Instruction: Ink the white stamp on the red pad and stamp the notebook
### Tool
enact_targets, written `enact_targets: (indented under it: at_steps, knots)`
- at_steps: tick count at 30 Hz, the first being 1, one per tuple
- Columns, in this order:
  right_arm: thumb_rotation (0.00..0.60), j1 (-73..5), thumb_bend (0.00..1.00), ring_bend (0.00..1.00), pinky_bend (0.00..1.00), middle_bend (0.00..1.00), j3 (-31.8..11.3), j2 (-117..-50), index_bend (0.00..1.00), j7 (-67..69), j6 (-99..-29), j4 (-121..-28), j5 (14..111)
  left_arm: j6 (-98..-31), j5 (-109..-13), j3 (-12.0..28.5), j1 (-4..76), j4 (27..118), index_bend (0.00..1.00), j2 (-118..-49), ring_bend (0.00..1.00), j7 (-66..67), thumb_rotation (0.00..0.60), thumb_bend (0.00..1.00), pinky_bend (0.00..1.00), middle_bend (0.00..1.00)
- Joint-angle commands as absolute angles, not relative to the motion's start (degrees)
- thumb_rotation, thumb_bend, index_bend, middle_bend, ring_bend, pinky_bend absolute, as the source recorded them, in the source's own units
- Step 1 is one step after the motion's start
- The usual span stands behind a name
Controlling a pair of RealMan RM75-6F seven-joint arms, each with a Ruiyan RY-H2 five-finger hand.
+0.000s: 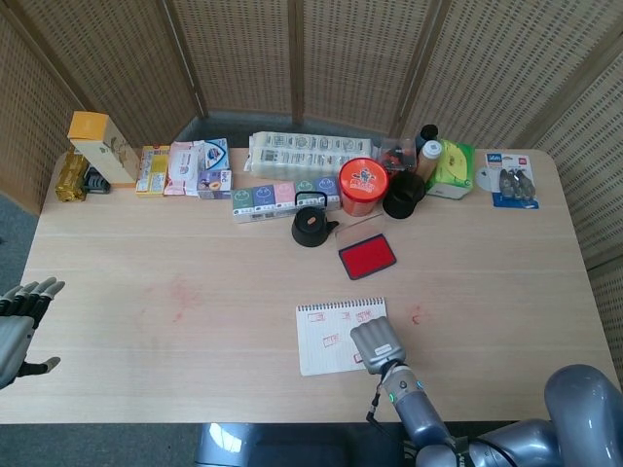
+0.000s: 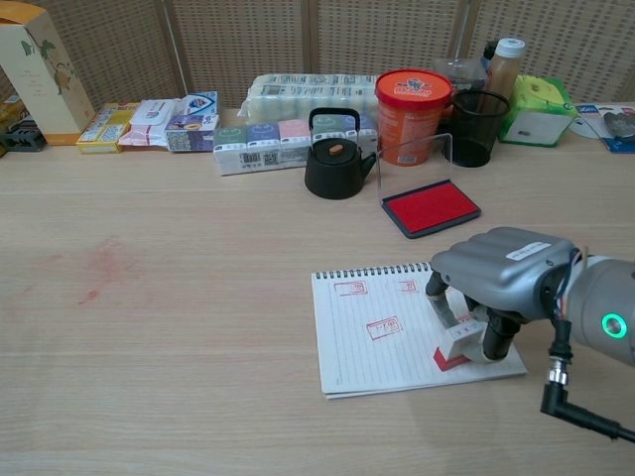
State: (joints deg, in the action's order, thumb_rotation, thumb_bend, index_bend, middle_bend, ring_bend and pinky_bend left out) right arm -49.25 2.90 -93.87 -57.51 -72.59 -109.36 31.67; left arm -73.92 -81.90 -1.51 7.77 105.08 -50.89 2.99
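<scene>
The notebook (image 2: 382,334) (image 1: 327,339) lies open near the table's front edge, with several red prints on its lined page. My right hand (image 2: 496,276) (image 1: 376,342) hovers low over its right side and grips the white stamp (image 2: 457,342), whose red base presses on the page's lower right. The red ink pad (image 2: 432,206) (image 1: 367,255) lies open behind the notebook, lid raised. My left hand (image 1: 19,326) hangs off the table's left edge, fingers spread and holding nothing; the chest view does not show it.
A black teapot (image 2: 333,156), an orange tub (image 2: 413,101) and a black mesh cup (image 2: 479,127) stand behind the pad. Boxes and packets (image 2: 261,124) line the far edge. Faint red smudges (image 2: 99,270) mark the tabletop at the left.
</scene>
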Motion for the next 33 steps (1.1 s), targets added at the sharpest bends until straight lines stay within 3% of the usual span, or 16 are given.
enact_targets:
  at_steps: [1, 21, 33]
  knots:
    - [0.600, -48.96, 0.46, 1.00, 1.00, 1.00, 3.13, -93.81, 0.73, -57.07, -72.22, -109.18, 32.23, -73.98, -81.87, -1.51, 7.75, 105.11, 0.00, -50.94, 0.00, 3.13, 0.600, 0.00, 0.00, 0.00]
    - [0.600, -47.58, 0.46, 1.00, 1.00, 1.00, 3.01, -93.53, 0.73, -54.28, -68.31, -105.58, 33.48, -73.86, -81.77, -1.61, 7.80, 105.18, 0.00, -51.17, 0.00, 3.48, 0.600, 0.00, 0.00, 0.00]
    - [0.600, -48.59, 0.46, 1.00, 1.00, 1.00, 1.50, -90.65, 0.72, -58.33, -72.99, -113.33, 34.15, -74.22, -82.33, -1.70, 7.67, 105.27, 0.00, -50.81, 0.00, 2.72, 0.600, 0.00, 0.00, 0.00]
